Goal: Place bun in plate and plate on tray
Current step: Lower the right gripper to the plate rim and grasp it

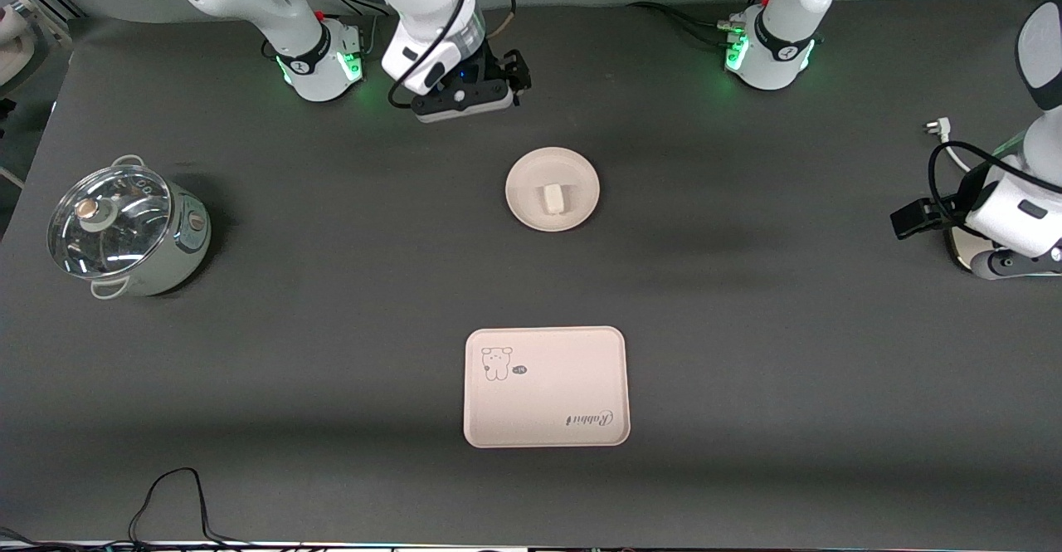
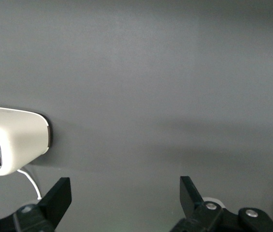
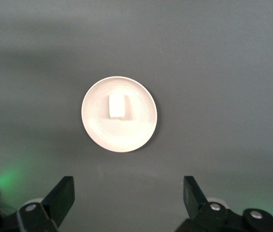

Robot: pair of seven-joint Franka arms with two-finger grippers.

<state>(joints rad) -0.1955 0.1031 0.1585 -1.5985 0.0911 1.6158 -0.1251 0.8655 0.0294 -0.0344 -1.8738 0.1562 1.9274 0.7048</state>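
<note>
Bun (image 1: 553, 198) already in plate (image 1: 531, 172), mid-worktop; tray (image 1: 572, 361) nearer camera, bare. My right gripper (image 3: 128, 198) spread, empty, above worktop near plate. Left gripper (image 2: 125, 197) spread, waiting at its end. Next, I judge: grasp plate rim, carry to tray.

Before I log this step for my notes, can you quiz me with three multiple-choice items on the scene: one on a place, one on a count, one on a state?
1. Where is the bun?
A. on the tray
B. on the plate
C. in the pot

2. How many things lie on the tray?
A. none
B. one
C. two

3. How do the right gripper's jaws stand?
A. shut on the bun
B. shut on nothing
C. open

Answers: 1 B, it rests on the plate. 2 A, only the tray's printed drawing shows. 3 C, the right wrist view shows the jaws wide apart above the plate.
</note>
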